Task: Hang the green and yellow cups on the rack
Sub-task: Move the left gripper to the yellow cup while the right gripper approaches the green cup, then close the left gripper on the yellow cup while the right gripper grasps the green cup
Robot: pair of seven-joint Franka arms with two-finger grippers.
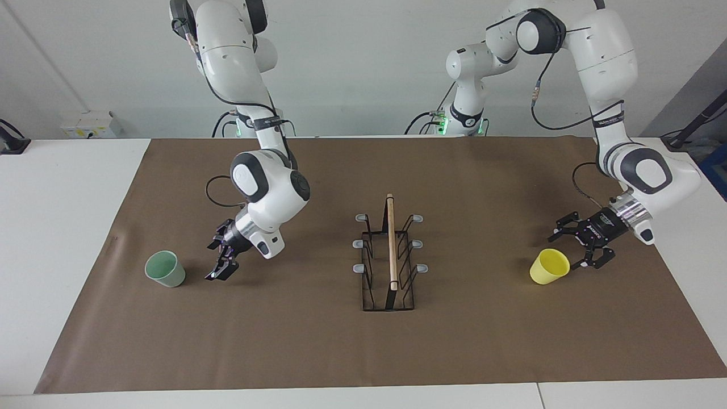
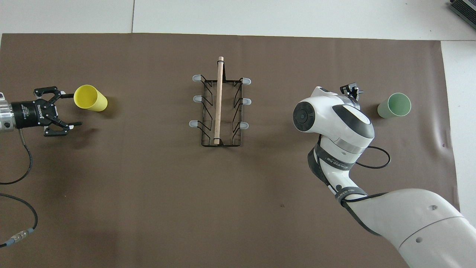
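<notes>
The pale green cup (image 1: 165,269) (image 2: 395,105) stands upright on the mat toward the right arm's end. My right gripper (image 1: 217,260) hangs low beside it, on the rack's side, open and holding nothing; in the overhead view only its tip (image 2: 351,90) shows past the arm. The yellow cup (image 1: 550,267) (image 2: 90,98) stands toward the left arm's end. My left gripper (image 1: 569,251) (image 2: 75,109) is open and points at it, with one finger close to the rim. Between the cups is the black wire rack (image 1: 390,261) (image 2: 219,108) with its wooden rod, nothing on its prongs.
A brown mat (image 1: 318,352) covers most of the white table (image 1: 68,227). The right arm's bulky wrist (image 2: 334,119) hangs over the mat between rack and green cup. Cables (image 2: 15,178) trail from the left arm over the mat.
</notes>
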